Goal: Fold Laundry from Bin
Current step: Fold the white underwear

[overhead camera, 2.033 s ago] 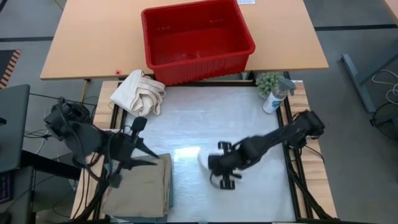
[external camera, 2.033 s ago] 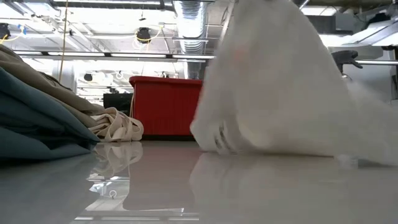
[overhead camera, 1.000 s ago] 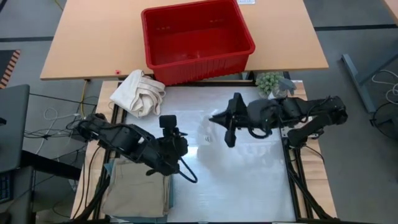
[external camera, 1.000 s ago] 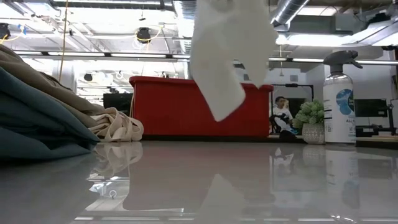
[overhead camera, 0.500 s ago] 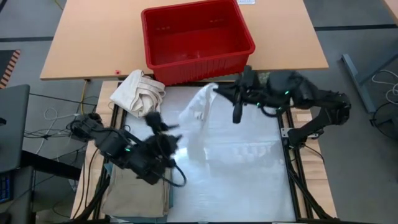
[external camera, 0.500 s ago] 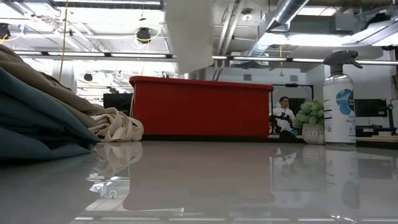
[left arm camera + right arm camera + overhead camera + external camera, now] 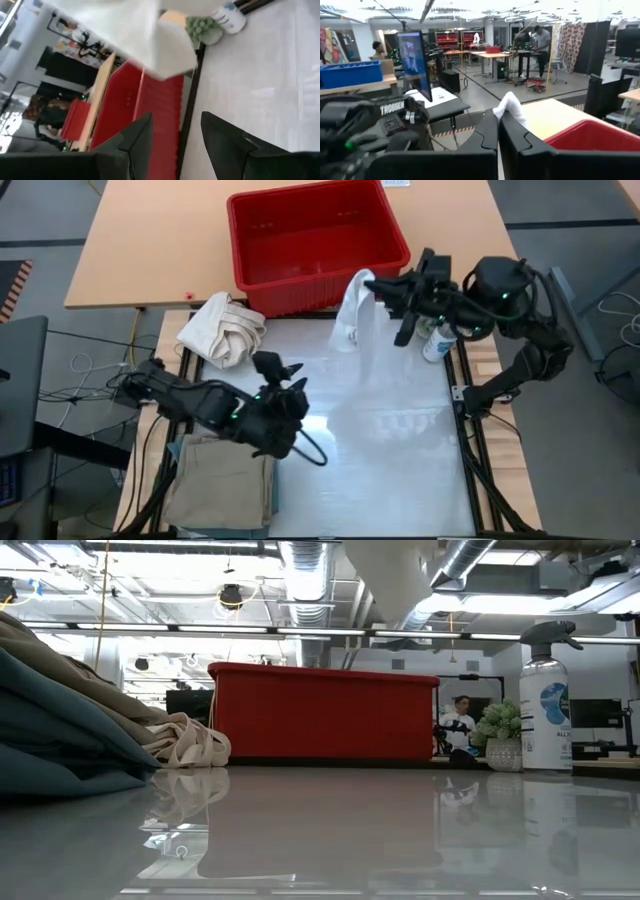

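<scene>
White cloth (image 7: pixel 352 310) pinched in right gripper (image 7: pixel 374 284) fingers, "TROSSEN" on left arm (image 7: pixel 395 110)

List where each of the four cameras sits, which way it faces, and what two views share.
High view: overhead, straight down; both arms, right claw holding the small white cloth, left claw open.
Low view: table height, level toward the bin; no arm shows.
Left wrist view: past open fingers toward cloth and bin.
Right wrist view: past shut fingers pinching the cloth.
Shared: all four show the red bin.
</scene>
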